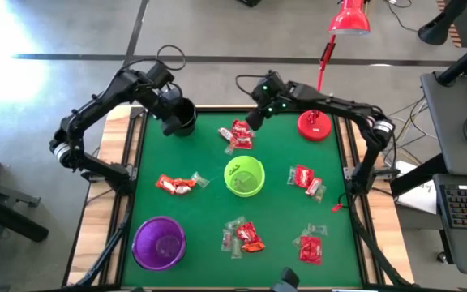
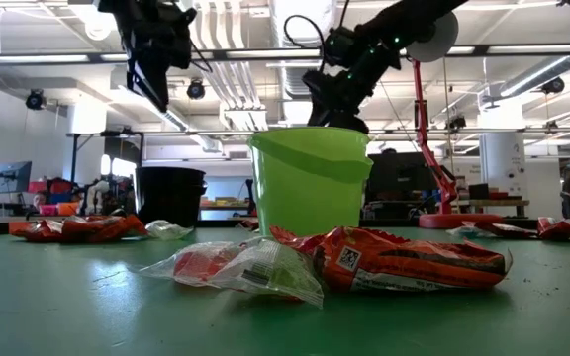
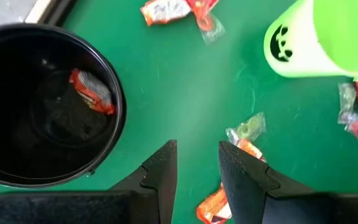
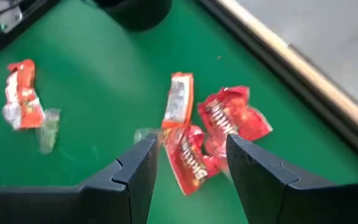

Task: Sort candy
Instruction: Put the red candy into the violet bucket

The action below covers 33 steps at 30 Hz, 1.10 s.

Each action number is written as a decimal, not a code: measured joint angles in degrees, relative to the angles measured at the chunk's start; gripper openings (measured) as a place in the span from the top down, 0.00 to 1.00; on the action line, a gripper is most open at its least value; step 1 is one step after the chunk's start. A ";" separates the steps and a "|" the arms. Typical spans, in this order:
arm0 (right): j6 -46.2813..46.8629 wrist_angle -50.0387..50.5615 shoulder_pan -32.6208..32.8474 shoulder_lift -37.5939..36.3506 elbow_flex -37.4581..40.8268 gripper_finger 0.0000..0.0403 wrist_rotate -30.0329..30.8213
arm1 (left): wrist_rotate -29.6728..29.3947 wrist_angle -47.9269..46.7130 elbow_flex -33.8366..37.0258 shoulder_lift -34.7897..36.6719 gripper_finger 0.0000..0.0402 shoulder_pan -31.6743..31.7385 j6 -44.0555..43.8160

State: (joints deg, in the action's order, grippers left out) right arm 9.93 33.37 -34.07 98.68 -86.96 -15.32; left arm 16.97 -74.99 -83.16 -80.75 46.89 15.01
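High view: right hand part open, empty, over red candy upper centre; left hand narrow, empty, above black cup. Risk: pinching several overlapping wrappers together.

Black cup and green cup cut off by left-wrist frame edges.

We see a matt green felt-like table cover edged in pale wood. The lime-green cup, purple cup and black cup look like smooth glossy plastic. Red candy wrappers are shiny, crinkled foil; the clear ones are thin film.
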 joint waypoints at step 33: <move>-26.03 2.19 2.22 14.08 0.07 0.55 -4.21 | 0.00 4.32 1.45 0.02 0.75 0.02 2.53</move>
State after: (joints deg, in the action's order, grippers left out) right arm -16.10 35.56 -31.86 112.76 -86.89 -19.53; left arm 16.97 -70.68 -81.71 -80.73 46.92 17.54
